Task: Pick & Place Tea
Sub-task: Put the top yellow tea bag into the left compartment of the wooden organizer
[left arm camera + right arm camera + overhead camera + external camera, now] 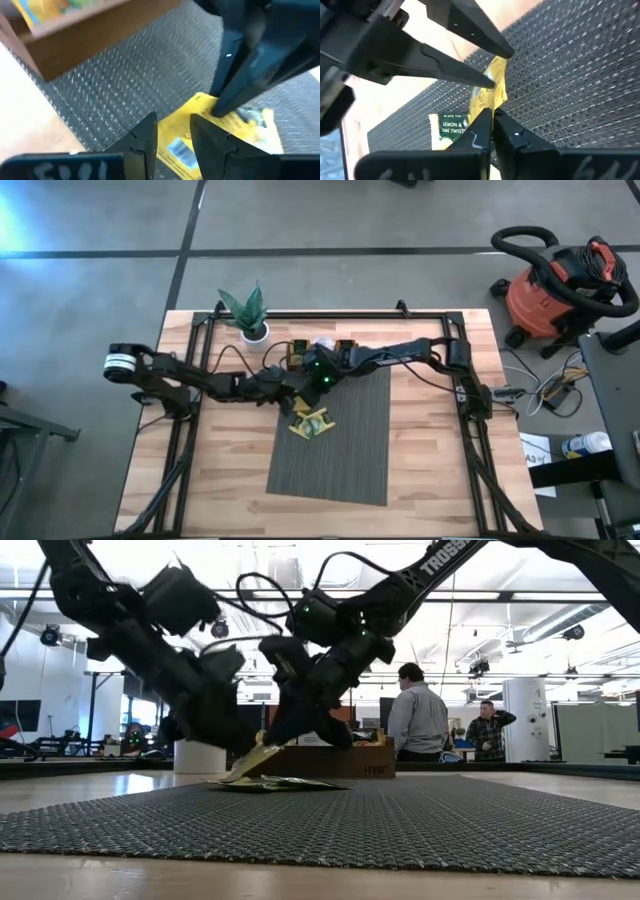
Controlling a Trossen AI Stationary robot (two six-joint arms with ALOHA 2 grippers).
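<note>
pinching a yellow tea sachet (492,95) above the grey mat (350,450), the right claw (492,127) is mid-handover; the left claw (172,135), spread, must draw away next.

Four camera views of one table. The high view looks straight down from well above, taking in the whole table (420,480), the grey mat (345,440) and floor around it. The low view sits at table-top height, close to the mat (330,825), facing level into the room. Each wrist view looks forward past its own fingers, very near the mat. All four share the mat's far end, where yellow sachets (312,422) lie.
</note>
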